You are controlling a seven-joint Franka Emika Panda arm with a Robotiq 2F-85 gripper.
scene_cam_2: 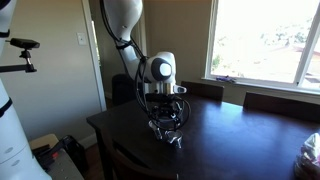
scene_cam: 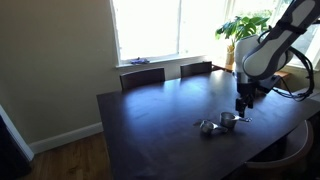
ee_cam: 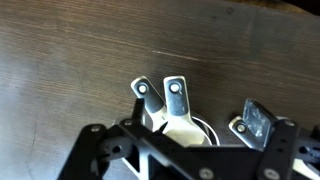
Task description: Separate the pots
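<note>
Three small shiny silver pots sit on the dark table, two of them with their thin handles (ee_cam: 176, 98) side by side, pointing away. In the wrist view only one bowl shows, so those two look nested. They also show in both exterior views (scene_cam: 222, 123) (scene_cam_2: 170, 136). My gripper (ee_cam: 200, 135) hovers just above the pots with its fingers spread, open and empty. One finger pad (ee_cam: 262, 120) shows to the right of the bowl; the other finger shows edge-on to the left of it. The gripper also shows in both exterior views (scene_cam: 243, 103) (scene_cam_2: 166, 119).
The dark wooden table (scene_cam: 150, 120) has chairs (scene_cam: 142, 78) along its far side by the window. A potted plant (scene_cam: 240, 30) stands behind the arm. My arm's white base, with a camera (scene_cam_2: 20, 60) near it, stands beside the table.
</note>
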